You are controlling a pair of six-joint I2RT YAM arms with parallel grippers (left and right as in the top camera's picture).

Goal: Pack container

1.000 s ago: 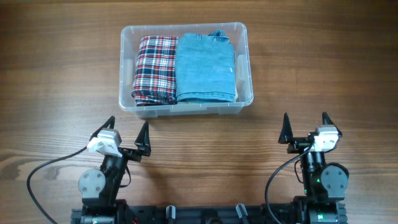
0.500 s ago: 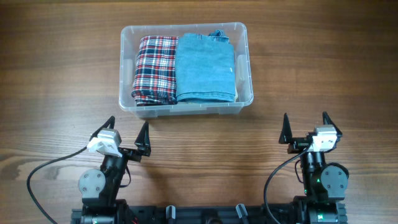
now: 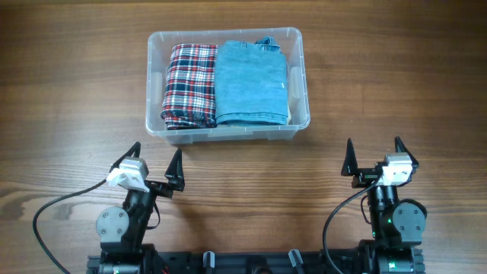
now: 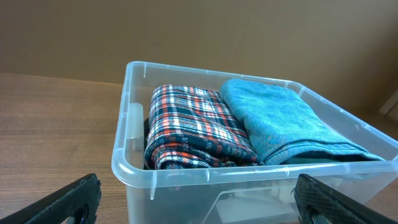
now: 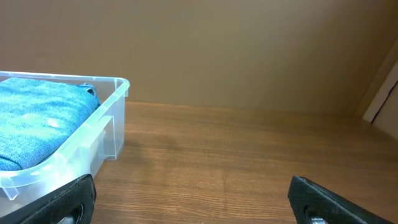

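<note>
left claw [image 3: 157, 149]: released, fingers spread wide, nothing between them. Touches nothing. Sits at the near left edge of the table [image 3: 396, 76], just in front of the container's near left corner, with a gap to it.
left claw fingers [image 4: 67, 200]: both black tips show at the bottom corners of the left wrist view, far apart, with the container wall framed between them and beyond.
right claw [image 3: 374, 141]: released, spread about as wide as the left, empty. Sits at the near right edge, well off to the right of the container and apart from it.
right claw fingers [image 5: 62, 198]: tips at the bottom corners of the right wrist view, only bare wood between them. Container corner shows at far left.
container [image 3: 228, 135]: clear bin, upright, at the far centre of the table, a little left of the midline, long side facing the arms.
contents: folded plaid garment [image 3: 189, 82] in the left half, folded blue garment [image 3: 251, 80] in the right half, side by side and touching, both below the rim.
cable [image 3: 53, 209]: black, loops on the table left of the left arm's base.
</note>
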